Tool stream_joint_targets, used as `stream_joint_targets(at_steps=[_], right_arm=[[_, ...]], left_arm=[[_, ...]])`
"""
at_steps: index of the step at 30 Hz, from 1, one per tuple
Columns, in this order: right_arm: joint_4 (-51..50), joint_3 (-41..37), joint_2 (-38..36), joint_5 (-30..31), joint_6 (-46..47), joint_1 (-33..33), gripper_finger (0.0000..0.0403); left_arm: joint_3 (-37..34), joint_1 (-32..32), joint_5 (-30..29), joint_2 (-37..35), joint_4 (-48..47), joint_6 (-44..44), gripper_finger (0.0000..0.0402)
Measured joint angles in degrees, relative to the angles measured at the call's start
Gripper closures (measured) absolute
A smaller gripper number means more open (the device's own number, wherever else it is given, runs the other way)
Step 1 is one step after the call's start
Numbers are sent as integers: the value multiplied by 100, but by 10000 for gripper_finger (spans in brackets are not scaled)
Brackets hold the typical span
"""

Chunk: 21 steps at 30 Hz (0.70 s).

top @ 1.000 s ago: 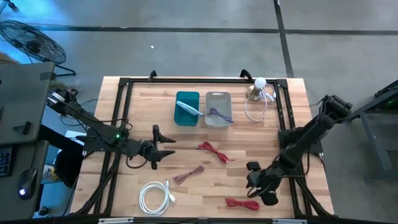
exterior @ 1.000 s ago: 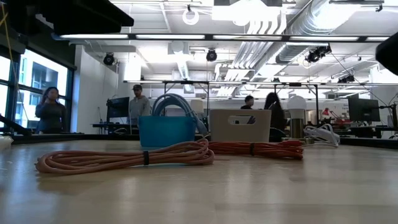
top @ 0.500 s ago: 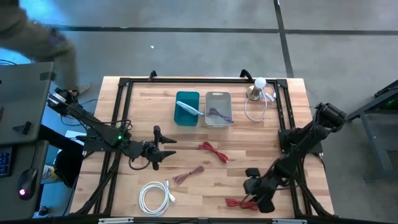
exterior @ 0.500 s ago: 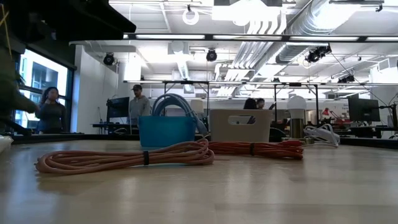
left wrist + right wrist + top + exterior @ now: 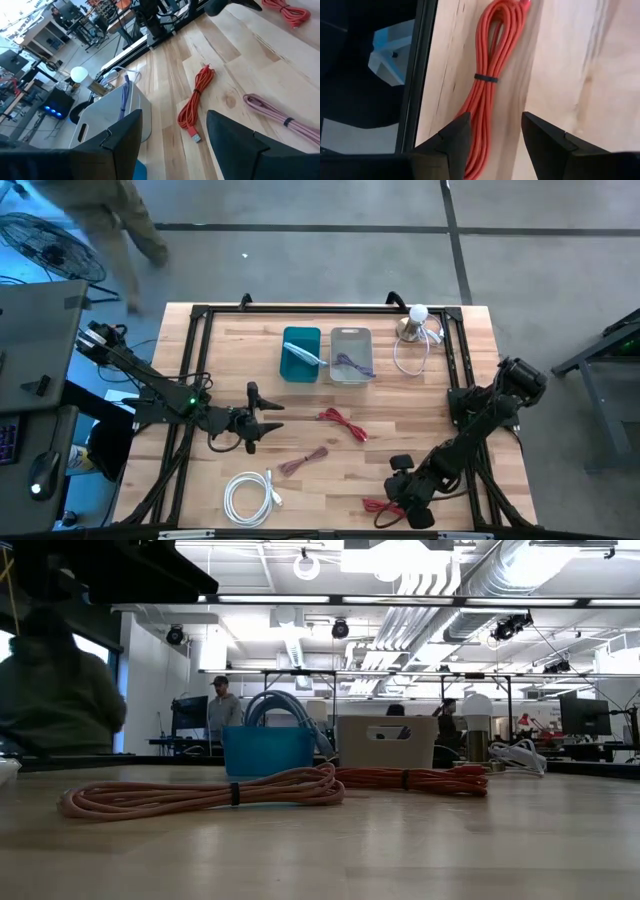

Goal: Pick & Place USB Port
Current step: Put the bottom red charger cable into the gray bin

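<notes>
R gripper [image 5: 395, 510] sits low right-centre of the high view, right over the red cable nearest the front edge [image 5: 378, 506], fingers [image 5: 451, 136] spread apart w/ nothing held; wrist cam shows the bundle running up between them, slightly to one side, black tie [image 5: 485, 78] at mid-length

L gripper [image 5: 262, 418] waits left of centre, also parted & empty, pointing toward the second red cable [image 5: 343, 423] at table centre

Other stuff: pink cable [image 5: 302, 461] lower centre, white cable [image 5: 246, 495] lower left, blue bin [image 5: 301, 353] & grey bin [image 5: 350, 354] at upper centre, each w/ a cable already in

Risks, as I judge it:
- cable lies very close to the black frame rail [image 5: 415, 75] at the table edge; a finger coming down off-line could hit the rail or wood and skid
- bundle off-centre between the fingers, so closing may catch only a few loops; rest sags or slips out on lift
- grabbing away from the tie = loops could splay, drag and snag on the way to the bins
- long reach to upper centre, dangling end could clip a bin

Which bin it goes in: can't tell

Person [image 5: 115, 210] walking past upper left, off-table, no issue
</notes>
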Motion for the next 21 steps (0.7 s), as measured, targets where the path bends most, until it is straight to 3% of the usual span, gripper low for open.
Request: stream_joint_targets(at_steps=[21], right_arm=[[366, -2, 132, 56, 412, 4, 234]], left_arm=[[2, 0, 13, 0, -13, -144, 186]])
